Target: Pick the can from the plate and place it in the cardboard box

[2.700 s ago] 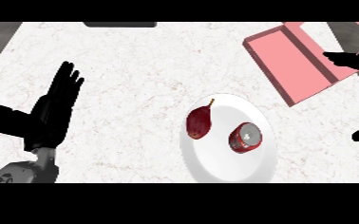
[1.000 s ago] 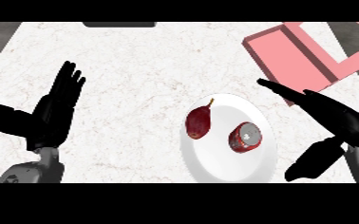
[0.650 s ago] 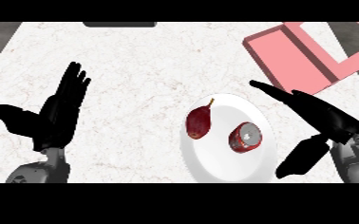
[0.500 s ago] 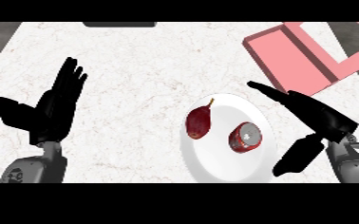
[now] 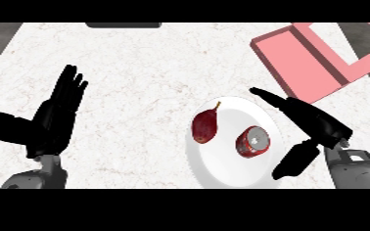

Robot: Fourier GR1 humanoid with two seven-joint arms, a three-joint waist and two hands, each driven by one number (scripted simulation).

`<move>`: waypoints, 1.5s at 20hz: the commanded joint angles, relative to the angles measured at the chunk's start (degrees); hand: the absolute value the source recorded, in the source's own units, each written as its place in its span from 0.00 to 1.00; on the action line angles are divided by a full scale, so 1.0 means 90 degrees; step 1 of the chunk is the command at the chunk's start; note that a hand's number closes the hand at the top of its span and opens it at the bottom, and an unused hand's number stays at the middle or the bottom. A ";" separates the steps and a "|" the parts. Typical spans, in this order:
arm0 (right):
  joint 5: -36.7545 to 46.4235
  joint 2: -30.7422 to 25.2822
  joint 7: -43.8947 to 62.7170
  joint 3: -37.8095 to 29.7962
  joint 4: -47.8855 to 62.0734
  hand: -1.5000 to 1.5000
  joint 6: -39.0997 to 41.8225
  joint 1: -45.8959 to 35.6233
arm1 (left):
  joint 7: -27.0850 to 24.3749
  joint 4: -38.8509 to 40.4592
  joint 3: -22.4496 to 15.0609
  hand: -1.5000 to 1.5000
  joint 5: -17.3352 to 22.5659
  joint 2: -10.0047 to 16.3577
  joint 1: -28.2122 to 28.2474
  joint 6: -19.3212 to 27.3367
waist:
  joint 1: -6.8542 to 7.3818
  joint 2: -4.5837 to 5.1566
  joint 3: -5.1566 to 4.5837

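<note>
On one plate [image 5: 224,169] sit one can [image 5: 251,142] and perhaps one pear [image 5: 204,127].

The one view looks from the head steeply down on the white counter [image 5: 145,58], near enough that the counter fills the frame. The left hand [image 5: 54,122] comes in at the lower left, the right hand [image 5: 318,125] at the lower right. Beyond the right fingertips [image 5: 259,92], the right edge cuts the pink box [image 5: 303,63].

Right edge cuts off cardboard box [image 5: 303,61], right hand [image 5: 318,122] hides part of plate [image 5: 217,166]
</note>
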 commanded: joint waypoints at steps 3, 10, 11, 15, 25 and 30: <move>0.0489 0.0149 -0.0655 0.0151 -0.0152 0.00 -0.0074 0.0745 | 0.0287 -0.0280 -0.0102 0.50 -0.0152 -0.0146 0.0030 0.0012 | -0.0021 -0.0005 0.0001; 0.0999 0.0520 -0.0799 0.0170 0.0432 0.00 -0.0059 0.0313 | 0.0447 -0.0026 0.0327 0.50 -0.0114 -0.0030 -0.0319 -0.0154 | -0.0008 0.0000 0.0000; 0.0636 0.0516 -0.0370 -0.0162 0.0347 0.00 0.0333 0.0038 | -0.0053 0.0356 0.0177 0.50 -0.0217 -0.0282 -0.0265 -0.0211 | -0.0012 0.0001 -0.0001; 0.1123 0.0884 -0.0315 0.0316 0.0444 0.00 0.0070 0.0192 | 0.0144 0.0195 0.0220 0.50 -0.0314 -0.0244 -0.0318 -0.0133 | -0.0008 0.0000 -0.0001; 0.1637 0.0783 -0.1306 0.0091 0.0830 0.00 -0.0073 0.0245 | 0.0550 -0.0350 0.0315 0.50 -0.0274 -0.0236 -0.0129 -0.0285 | -0.0002 -0.0002 0.0000; 0.1818 0.0595 -0.1707 0.0126 0.0690 1.00 0.0066 0.0526 | 0.0040 0.0043 0.0296 0.50 -0.0349 -0.0457 -0.0114 -0.0291 | -0.0013 -0.0001 -0.0001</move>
